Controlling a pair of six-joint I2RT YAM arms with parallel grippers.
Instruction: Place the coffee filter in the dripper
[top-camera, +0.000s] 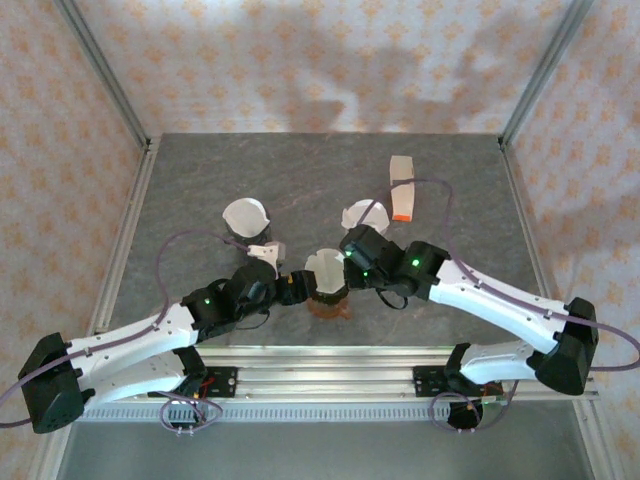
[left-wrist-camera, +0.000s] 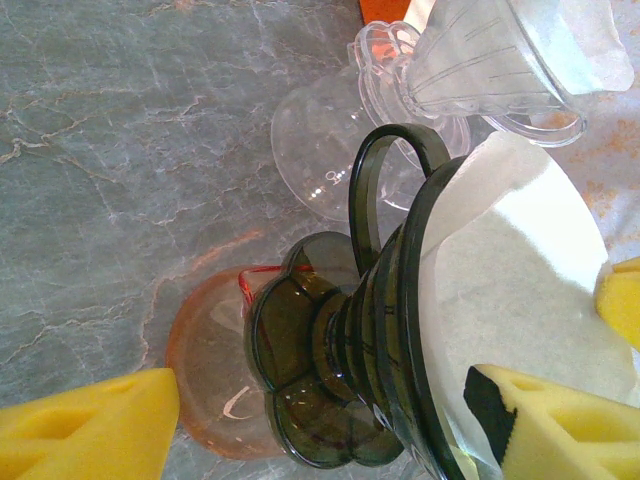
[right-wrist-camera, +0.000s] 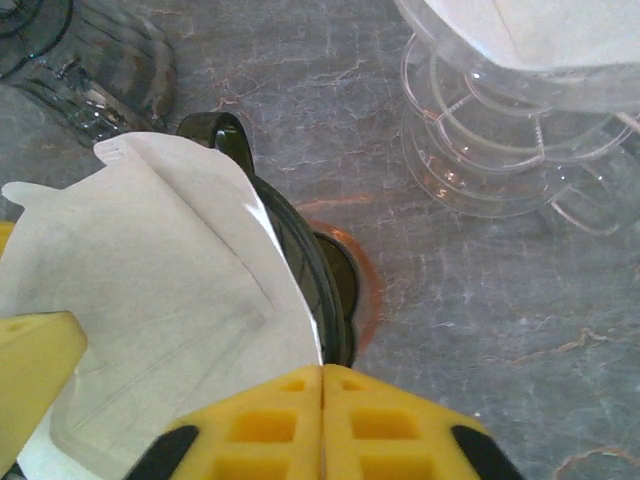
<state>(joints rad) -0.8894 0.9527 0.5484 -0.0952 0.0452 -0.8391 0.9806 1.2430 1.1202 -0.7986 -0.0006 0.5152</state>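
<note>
A dark smoked dripper (left-wrist-camera: 390, 330) stands on an orange saucer (left-wrist-camera: 200, 370) near the table's front middle. A white coffee filter (left-wrist-camera: 520, 290) sits in its cone, its edge rising above the rim (right-wrist-camera: 150, 270). My left gripper (left-wrist-camera: 325, 400) is open and straddles the dripper. One yellow pad (left-wrist-camera: 90, 430) is clear of the foot and the other pad (left-wrist-camera: 570, 420) lies over the filter. My right gripper (right-wrist-camera: 322, 375) is shut, its pads meeting right at the dripper's rim (right-wrist-camera: 300, 260). Whether paper is pinched there I cannot tell. From above, both grippers (top-camera: 295, 288) (top-camera: 345, 262) flank the dripper (top-camera: 325, 272).
A clear dripper with a filter (top-camera: 365, 215) stands just behind on a clear saucer (left-wrist-camera: 320, 160). A filter-filled smoky-grey vessel (top-camera: 245, 215) is back left. An orange-and-white packet (top-camera: 402, 187) lies at the back right. Frame posts rise at the rear corners.
</note>
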